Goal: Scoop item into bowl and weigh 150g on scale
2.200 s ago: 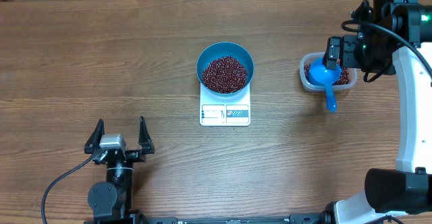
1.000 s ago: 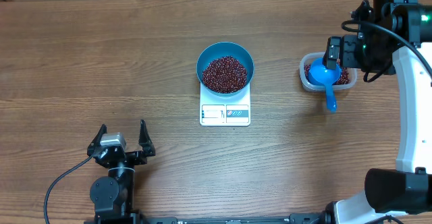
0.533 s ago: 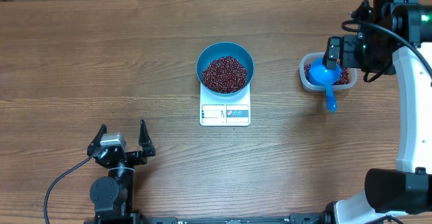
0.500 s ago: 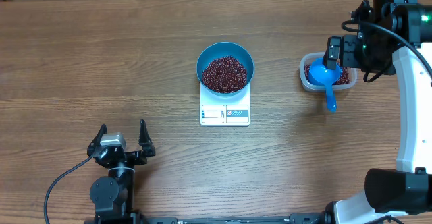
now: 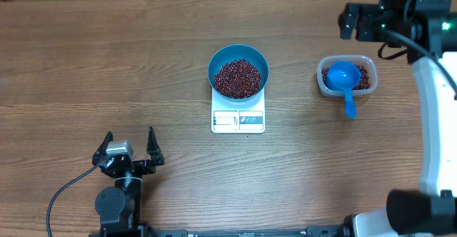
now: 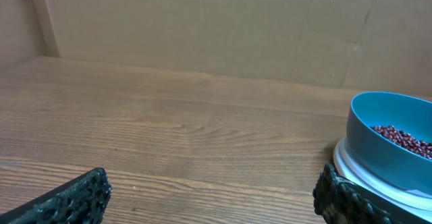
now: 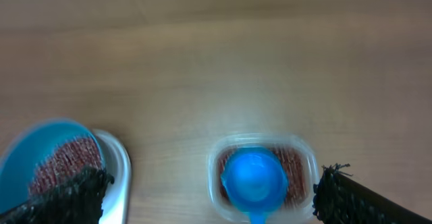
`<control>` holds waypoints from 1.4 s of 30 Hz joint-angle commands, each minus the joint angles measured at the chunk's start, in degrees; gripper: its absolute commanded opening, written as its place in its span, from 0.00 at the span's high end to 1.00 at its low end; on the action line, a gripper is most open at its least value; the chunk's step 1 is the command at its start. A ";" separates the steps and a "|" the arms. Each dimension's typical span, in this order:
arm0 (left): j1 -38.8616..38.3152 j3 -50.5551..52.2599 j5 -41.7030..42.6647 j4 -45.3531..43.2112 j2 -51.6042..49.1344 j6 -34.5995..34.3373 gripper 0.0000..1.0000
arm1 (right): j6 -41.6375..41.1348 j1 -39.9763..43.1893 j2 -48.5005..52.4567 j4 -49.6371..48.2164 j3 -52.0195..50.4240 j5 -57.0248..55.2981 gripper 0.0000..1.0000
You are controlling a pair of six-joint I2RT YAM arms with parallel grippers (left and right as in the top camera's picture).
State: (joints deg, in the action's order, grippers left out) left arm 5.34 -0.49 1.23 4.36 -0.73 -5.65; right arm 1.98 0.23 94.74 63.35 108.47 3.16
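**Both pincers empty; scoop lies in the tub, on the right arm's side**

Nearest to us, at the near left of the wooden table point(image 5: 107, 51), we find the left gripper point(image 5: 128, 133) with its jaws spread as wide as they go and nothing between them; it stands well apart from everything the task concerns.

Further in, at the middle of the table, sits the white scale point(image 5: 238, 120) with its display along the near edge; we cannot read the figures. On its far part stands the blue bowl point(image 5: 212, 66), holding a good heap of dark red beans point(image 5: 238, 78); whether that heap makes the target weight, we cannot tell.

To the right of the bowl, and well apart from it, is the clear plastic tub point(image 5: 321, 86) with more beans around the blue scoop point(image 5: 344, 76); the scoop's cup rests in the tub, and its handle runs near-far, its end hanging over the tub's near rim.

Farthest, at the far right, the right gripper point(image 7: 212, 180) hangs above the table with its jaws fully apart and empty; its own camera looks down on tub and scoop between the fingers point(image 7: 67, 197).

We judge that any further scooping falls to the right arm, much the closer of the two; the scoop lies on the near side of that pincer, so the pincer would have to come nearward and down, closing across the handle's long axis.
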 commanded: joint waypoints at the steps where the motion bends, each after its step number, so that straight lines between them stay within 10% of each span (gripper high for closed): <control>1: -0.15 0.22 -0.61 0.13 0.48 0.52 0.00 | 4.22 -2.69 -5.88 -6.34 -5.57 1.03 0.00; 25: -0.15 0.22 -0.61 0.13 0.48 0.52 0.01 | 7.58 -4.90 -39.95 -83.43 -83.62 2.80 0.00; 42: -0.15 0.22 -0.59 0.13 0.48 0.52 0.00 | 8.41 -4.87 -65.66 -83.06 -108.00 4.63 0.00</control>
State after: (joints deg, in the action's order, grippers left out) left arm 5.34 -0.49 1.04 4.38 -0.75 -5.63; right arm 9.32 -4.86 31.83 -21.12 1.06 6.63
